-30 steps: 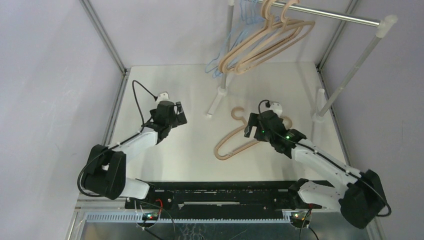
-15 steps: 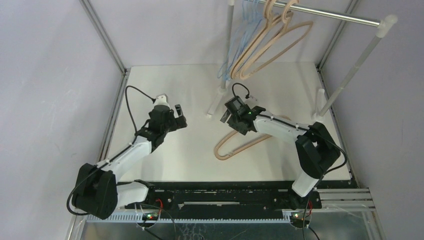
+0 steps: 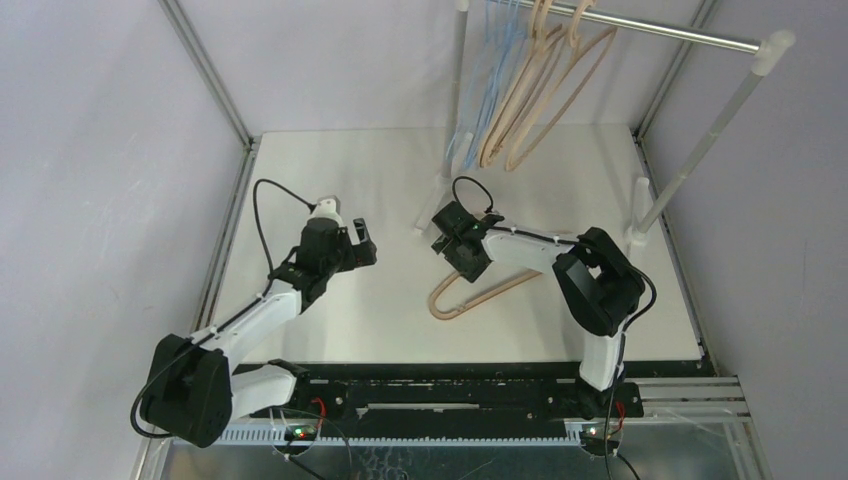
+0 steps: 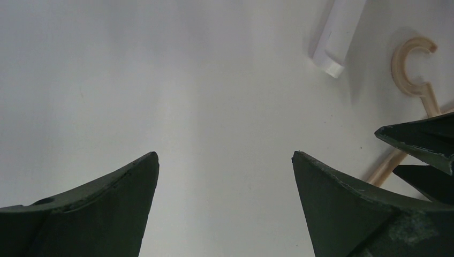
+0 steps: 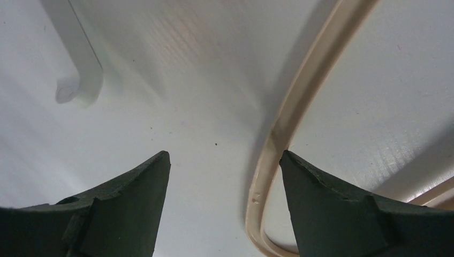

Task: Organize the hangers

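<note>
Tan hanger (image 5: 293,104) lies flat on the counter (image 5: 176,64) under the right pincer (image 5: 225,154), whose spread jaws straddle one arm. The hanger's span runs diagonally, its hook just beyond the fingertips. Left pincer (image 4: 225,155) gapes wide alongside.

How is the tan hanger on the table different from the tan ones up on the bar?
The tan hanger lies flat on the table; the hanging tan hangers dangle from the rail by their hooks. The tan hanger lies alone; the hanging tan hangers bunch beside blue hangers. Both are tan with curved hooks.
</note>
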Available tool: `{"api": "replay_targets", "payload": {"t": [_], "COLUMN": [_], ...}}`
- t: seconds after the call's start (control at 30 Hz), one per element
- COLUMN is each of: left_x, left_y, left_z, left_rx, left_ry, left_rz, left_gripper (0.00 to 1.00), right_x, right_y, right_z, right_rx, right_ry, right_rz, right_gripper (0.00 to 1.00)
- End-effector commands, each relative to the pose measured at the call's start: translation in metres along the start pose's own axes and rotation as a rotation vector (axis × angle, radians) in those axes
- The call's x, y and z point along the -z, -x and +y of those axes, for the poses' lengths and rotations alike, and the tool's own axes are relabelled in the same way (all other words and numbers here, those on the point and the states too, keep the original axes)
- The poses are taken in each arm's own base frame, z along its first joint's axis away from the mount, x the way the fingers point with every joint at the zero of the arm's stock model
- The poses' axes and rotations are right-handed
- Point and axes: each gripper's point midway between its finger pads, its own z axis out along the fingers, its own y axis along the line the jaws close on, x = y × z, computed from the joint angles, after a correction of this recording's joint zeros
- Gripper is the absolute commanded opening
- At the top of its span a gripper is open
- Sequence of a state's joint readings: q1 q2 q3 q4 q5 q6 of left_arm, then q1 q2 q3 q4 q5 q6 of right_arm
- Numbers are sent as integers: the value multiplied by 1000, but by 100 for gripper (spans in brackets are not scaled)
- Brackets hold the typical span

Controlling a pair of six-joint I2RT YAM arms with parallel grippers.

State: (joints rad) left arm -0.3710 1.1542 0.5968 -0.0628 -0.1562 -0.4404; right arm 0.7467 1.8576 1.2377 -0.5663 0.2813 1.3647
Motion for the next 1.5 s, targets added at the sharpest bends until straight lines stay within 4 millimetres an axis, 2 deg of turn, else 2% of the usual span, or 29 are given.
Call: {"api": "replay_targets", "payload": {"t": [0.0,0.23,0.43,0.6,1.0,1.17,1.2,1.3,1.33,1.47], "left_x": [-1,-3,-7,-8,1,6,7,10,12,17], "left_y": [9,5,4,3,12,16,17,20,21,25], "left_z": [-11,-8,-8,-9,-10,-14,-14,-15,-15,-17], "left_rx": [-11,-13,-14,-16,-7,1,2,5,5,8], "left_ry": [-45,-36,-34,-38,-43,-67,-70,-75,-77,-92], "left_rz": [-33,-24,-19,-14,-52,-68,-70,-86,-90,-107], "left_gripper": [99,99,99,99,98,98,99,99,99,99], "right_x": [-1,-13,-2,-14,-55,-52,-51,-48,-47,-41], "right_y": [-9,-9,-4,-1,-24,-23,-21,-16,-15,-10], "right_z": [-1,-19,-27,-34,-88,-102,-106,-113,-115,-124], "right_rx": [-43,-36,-16,-28,-97,-104,-105,-113,-112,-92], "right_ry": [-11,-54,-61,-90,-328,-425,-439,-468,-474,-503], "right_rz": [35,54,31,34,174,176,168,164,162,135], "right_gripper": [83,83,83,83,79,78,76,51,47,47]}}
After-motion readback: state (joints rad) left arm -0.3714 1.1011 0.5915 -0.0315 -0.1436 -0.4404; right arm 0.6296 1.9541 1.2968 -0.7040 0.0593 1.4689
